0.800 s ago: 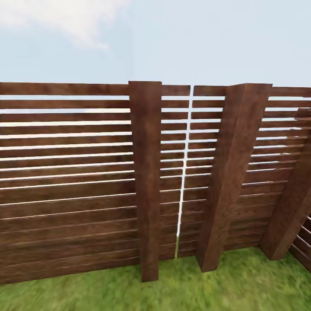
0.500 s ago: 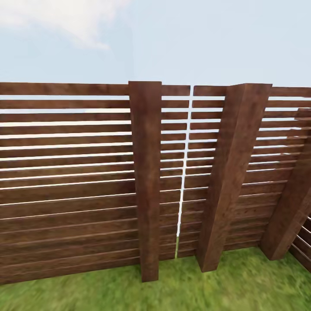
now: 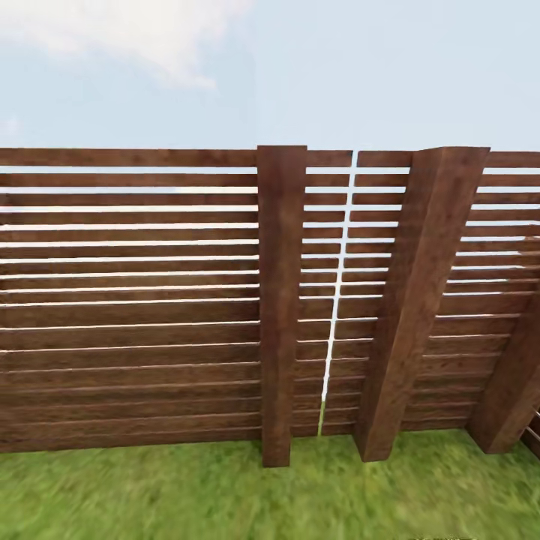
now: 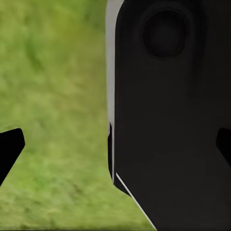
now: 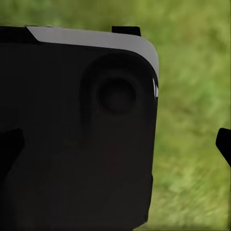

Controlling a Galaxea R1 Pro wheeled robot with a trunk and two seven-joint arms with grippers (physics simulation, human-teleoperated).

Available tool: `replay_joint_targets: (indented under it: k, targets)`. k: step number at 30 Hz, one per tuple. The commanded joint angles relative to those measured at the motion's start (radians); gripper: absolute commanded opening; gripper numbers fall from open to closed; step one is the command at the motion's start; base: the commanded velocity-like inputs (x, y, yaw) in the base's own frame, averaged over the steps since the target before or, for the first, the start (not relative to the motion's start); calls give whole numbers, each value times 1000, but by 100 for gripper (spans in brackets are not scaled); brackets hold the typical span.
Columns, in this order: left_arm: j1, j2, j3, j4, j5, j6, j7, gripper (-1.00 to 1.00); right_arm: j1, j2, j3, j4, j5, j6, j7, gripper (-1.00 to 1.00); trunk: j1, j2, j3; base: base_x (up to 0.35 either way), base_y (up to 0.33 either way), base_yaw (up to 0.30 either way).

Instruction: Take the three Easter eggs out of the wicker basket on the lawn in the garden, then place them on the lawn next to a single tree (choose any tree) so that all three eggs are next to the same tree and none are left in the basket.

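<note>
I face the garden's dark brown slat fence (image 3: 127, 315), with a strip of lawn (image 3: 187, 495) at its foot. The three Easter eggs, the wicker basket and the tree are out of view. In the left wrist view my left gripper (image 4: 115, 149) is open, one black fingertip (image 4: 9, 147) far from the other, over grass (image 4: 53, 96) and a black part of my own body (image 4: 173, 120). My right gripper (image 5: 115, 149) is open too, with one fingertip (image 5: 224, 144) at the frame's edge and nothing held.
Two thick wooden posts (image 3: 281, 300) (image 3: 420, 300) stand in front of the fence, with a narrow vertical gap (image 3: 337, 300) between panels. A third post (image 3: 517, 375) marks the fence corner at the right. Grass runs along the fence base.
The whole head view has shifted: fence and posts sit further right and a little more grass shows below, so the camera has moved. Nothing in the garden itself moved.
</note>
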Motion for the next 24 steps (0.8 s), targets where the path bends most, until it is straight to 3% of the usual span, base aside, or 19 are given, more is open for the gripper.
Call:
replay_joint_targets:
  k: [1,9,24]
  targets:
    - [0,0,0,0,1,-1,0,100,-1,0,1,2,1,1,1,100,-1,0,-1,-327,0,258]
    - [0,0,0,0,1,-1,1,100,-1,1,2,3,3,2,-1,100,-1,0,-1,-235,0,277]
    - [0,0,0,0,1,-1,1,100,-1,2,2,3,3,3,-6,100,-1,0,-1,-12,0,291]
